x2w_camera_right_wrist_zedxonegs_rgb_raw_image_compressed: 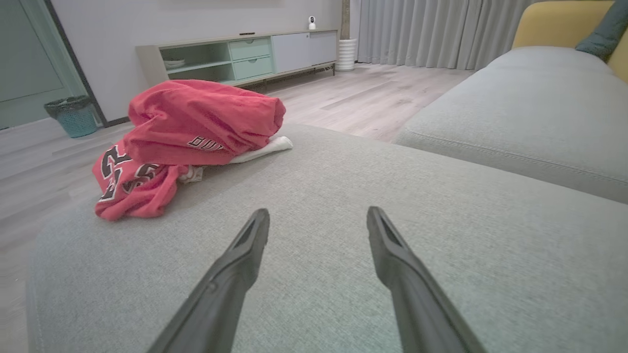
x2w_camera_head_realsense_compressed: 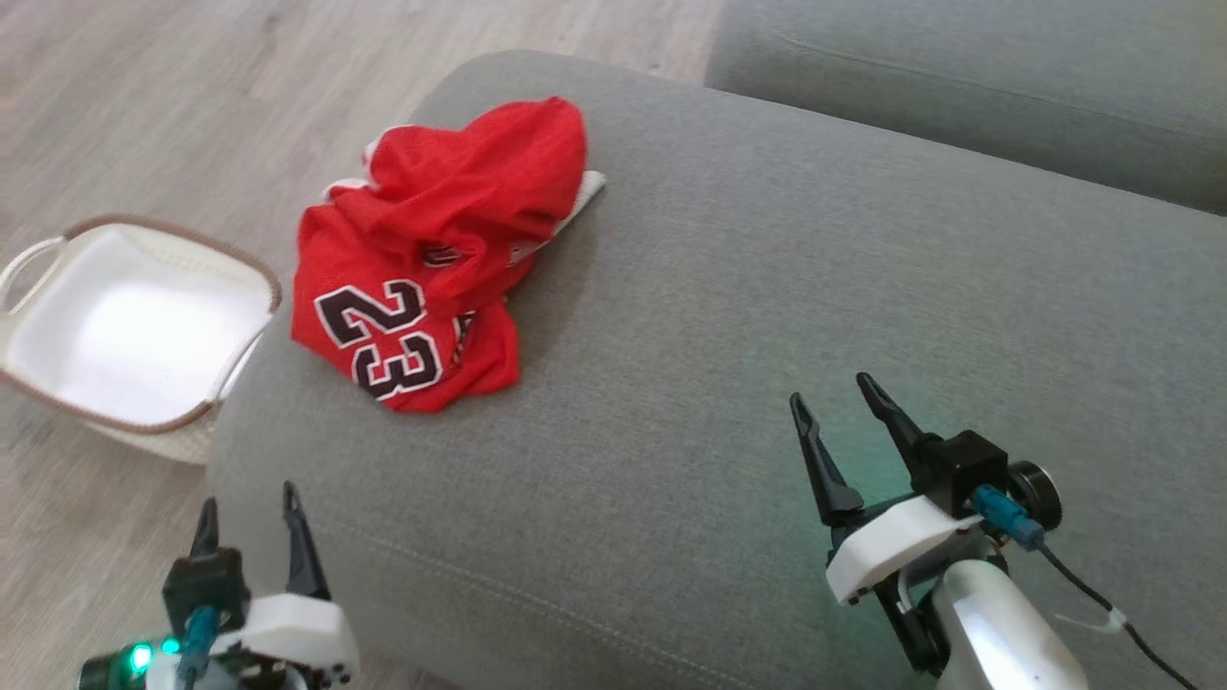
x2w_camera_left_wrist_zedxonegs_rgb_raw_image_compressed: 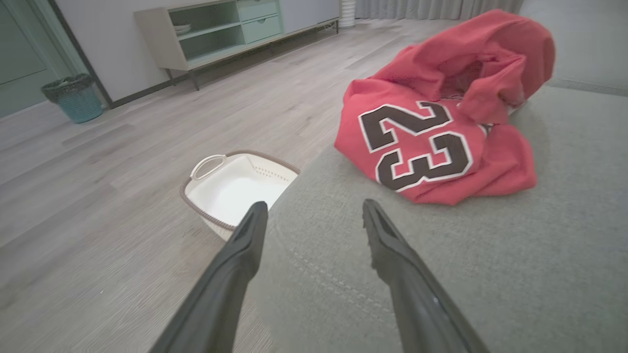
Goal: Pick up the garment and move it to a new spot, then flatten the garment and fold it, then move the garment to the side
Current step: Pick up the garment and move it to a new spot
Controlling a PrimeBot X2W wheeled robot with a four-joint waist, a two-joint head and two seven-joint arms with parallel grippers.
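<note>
On the grey seat cushion (x2w_camera_head_realsense_compressed: 767,287), toward its far left corner, the red basketball jersey (x2w_camera_head_realsense_compressed: 431,278) lies crumpled in a heap, well apart from both grippers and touched by neither. The left gripper (x2w_camera_head_realsense_compressed: 247,496) hovers at the cushion's near left edge, fingers spread and empty; the jersey lies ahead of them, slightly to the right. The right gripper (x2w_camera_head_realsense_compressed: 829,388) stands over the cushion's near right part, fingers spread and grasping nothing; the jersey lies ahead, far to the left. The jersey is a thin mesh-like fabric bearing a black "23" outlined in white, with a white strip protruding at its far side. The cushion is a woven textile with rounded corners and a stitched seam. A white perforated basket (x2w_camera_head_realsense_compressed: 173,230) with a brown rim sits on the wood-grain floor just beside the cushion's left edge.
</note>
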